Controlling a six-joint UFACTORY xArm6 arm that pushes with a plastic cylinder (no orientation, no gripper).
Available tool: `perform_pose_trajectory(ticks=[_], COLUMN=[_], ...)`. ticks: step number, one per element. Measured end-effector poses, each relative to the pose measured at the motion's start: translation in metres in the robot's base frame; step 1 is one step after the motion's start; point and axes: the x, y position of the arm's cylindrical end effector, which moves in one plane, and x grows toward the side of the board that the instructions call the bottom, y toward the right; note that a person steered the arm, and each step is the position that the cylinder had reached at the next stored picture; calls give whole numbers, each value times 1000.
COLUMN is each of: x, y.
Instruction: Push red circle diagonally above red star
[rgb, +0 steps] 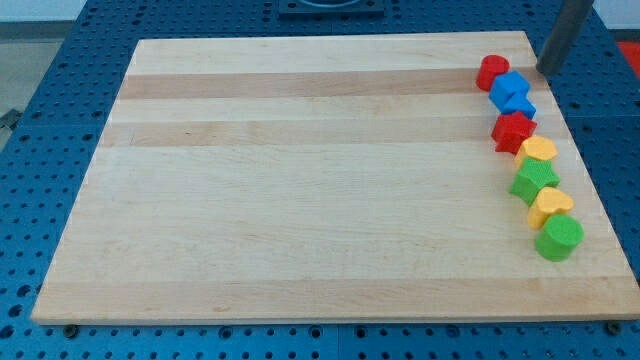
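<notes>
The red circle (491, 72) sits near the top right corner of the wooden board (300, 180). It touches the blue blocks (513, 94) just below and right of it. The red star (513, 131) lies below the blue blocks in the same column. My tip (546, 71) is at the board's right edge, to the right of the red circle and slightly above the blue blocks, a short gap away from both.
Below the red star the column goes on down the right edge: a yellow block (539, 150), a green star (534, 181), another yellow block (551, 206) and a green circle (559, 237). A blue perforated table surrounds the board.
</notes>
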Motion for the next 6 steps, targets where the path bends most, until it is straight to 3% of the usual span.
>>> perform_pose_trajectory(ticks=[2, 3, 4, 6], x=[0, 0, 0, 41], y=[-6, -37, -104, -189])
